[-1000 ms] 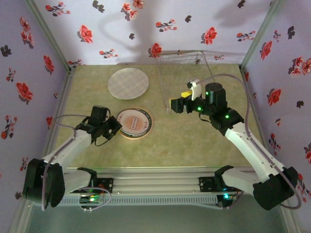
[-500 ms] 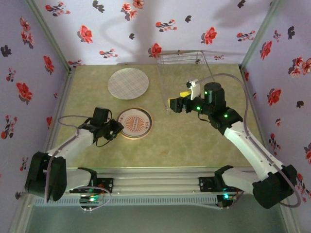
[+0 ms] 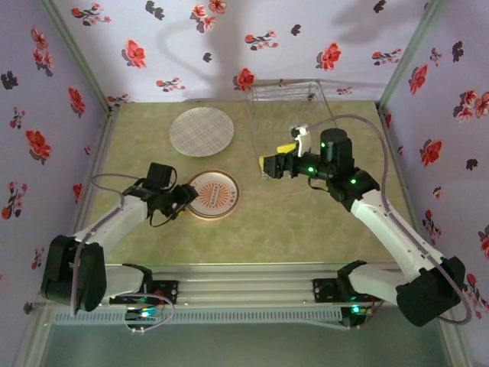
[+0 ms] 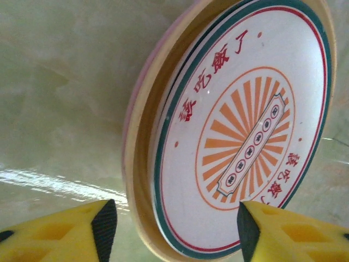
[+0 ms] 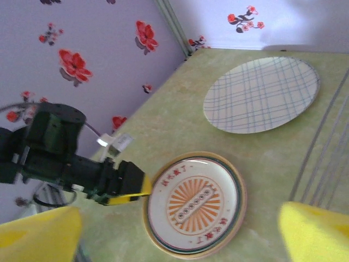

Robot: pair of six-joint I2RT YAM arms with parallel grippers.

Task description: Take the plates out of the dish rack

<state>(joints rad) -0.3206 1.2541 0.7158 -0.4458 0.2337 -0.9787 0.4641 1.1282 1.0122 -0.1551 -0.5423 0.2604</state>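
left end effector (image 4: 174,229) spread, astride plate (image 4: 240,136) rim

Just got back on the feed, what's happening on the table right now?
The wire dish rack at the back right is empty. The left gripper is at the left edge of a stack of plates lying flat on the table, topped by a white plate with an orange sunburst. Its jaws are open either side of the rim, gripping nothing. The right gripper, open and empty, is by the rack's front-left corner. A checked plate lies alone further back.
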